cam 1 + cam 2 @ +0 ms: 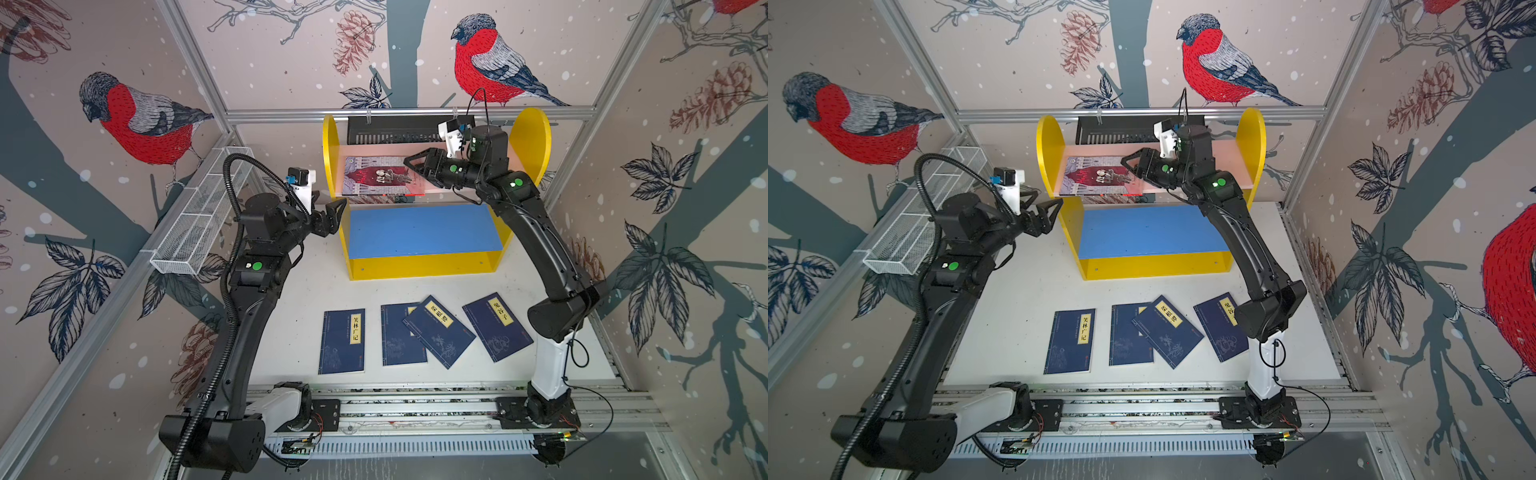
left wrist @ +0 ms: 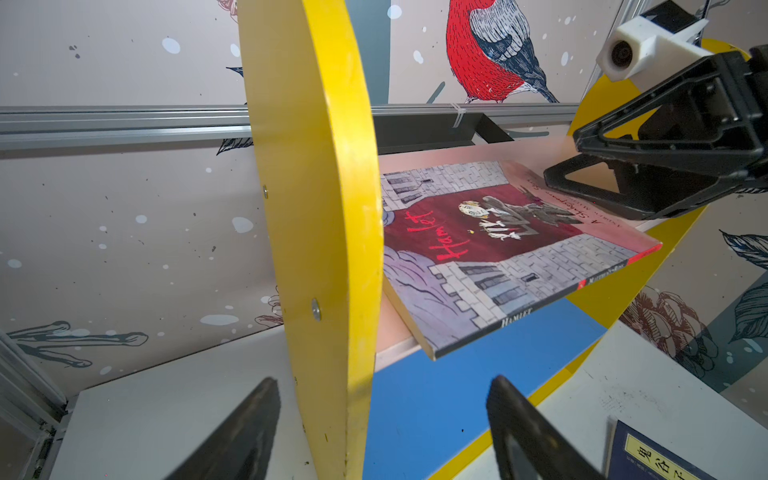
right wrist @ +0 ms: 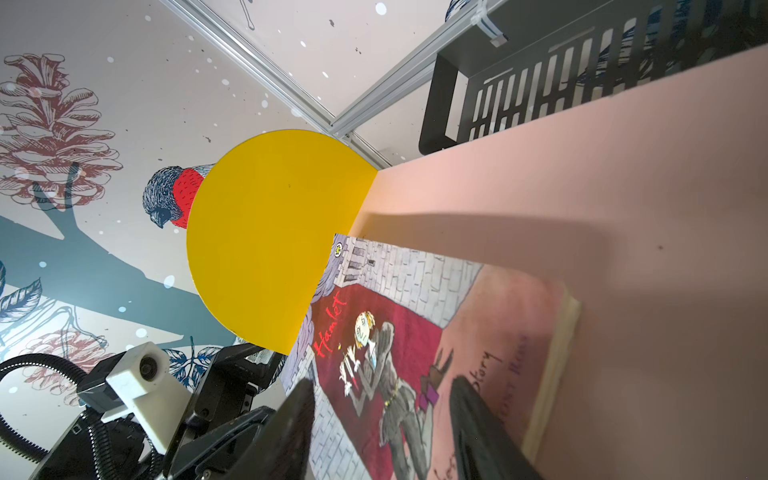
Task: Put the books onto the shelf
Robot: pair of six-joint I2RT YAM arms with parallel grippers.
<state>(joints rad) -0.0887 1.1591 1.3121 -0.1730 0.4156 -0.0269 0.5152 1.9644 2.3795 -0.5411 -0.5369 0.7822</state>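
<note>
The shelf (image 1: 424, 268) (image 1: 1154, 268) stands at the back of the table, with yellow sides, a pink upper board and a blue lower board. A grey-lilac illustrated book (image 1: 376, 176) (image 2: 498, 249) (image 3: 395, 332) lies flat on the pink board against the left side panel, overhanging the front edge. My right gripper (image 1: 411, 164) (image 3: 382, 382) hovers open just over its cover, holding nothing. Several navy books (image 1: 343, 340) (image 1: 1071, 340) lie on the table in front; one (image 1: 440, 332) overlaps another. My left gripper (image 1: 336, 204) (image 2: 382, 380) stands open and empty beside the left panel's front edge.
A white wire mesh basket (image 1: 199, 220) hangs along the left wall. A black slotted tray (image 1: 390, 129) sits behind the shelf. The arms' base rail (image 1: 415, 405) runs along the table's front. The right arm's elbow (image 1: 557, 316) hangs near the rightmost navy book.
</note>
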